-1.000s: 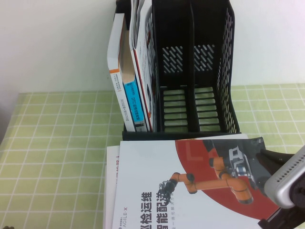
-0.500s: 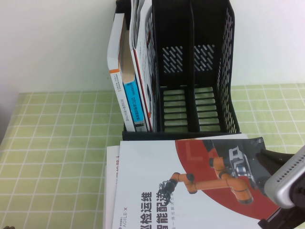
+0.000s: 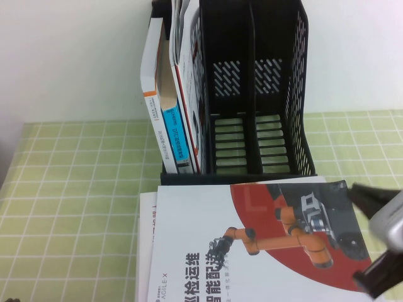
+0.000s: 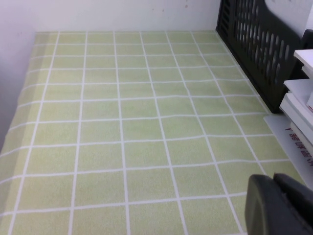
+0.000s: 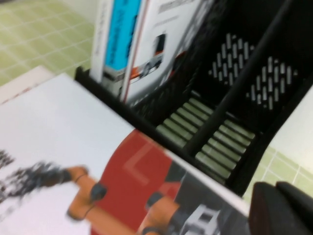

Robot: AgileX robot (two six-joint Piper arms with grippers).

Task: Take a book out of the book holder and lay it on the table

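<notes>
The table [image 3: 75, 189], under its light green gridded cloth, carries everything as it did a second ago. At its far edge the book holder [image 3: 277, 94] stands upright and unmoved; its leftmost compartment holds the blue-spined book [image 3: 175, 135] and other upright books, while the middle and right compartments stand bare down to their slatted floor.

The book [image 3: 252, 245] lies flat, cover up, at the table's near edge, directly in front of the holder, its far edge just beside the holder's base. It rests on another white book [image 3: 146, 245] whose edge shows along its left side. It has not shifted.

The right gripper [image 3: 378, 242] has changed: it has drawn away toward the table's right edge and now hangs over the book's right margin, with more of the dark cover corner uncovered than before. Its jaws are clenched with nothing between them.

The left gripper [image 4: 279, 205] hangs low over bare cloth to the left of the books; it is clenched, with nothing held.
</notes>
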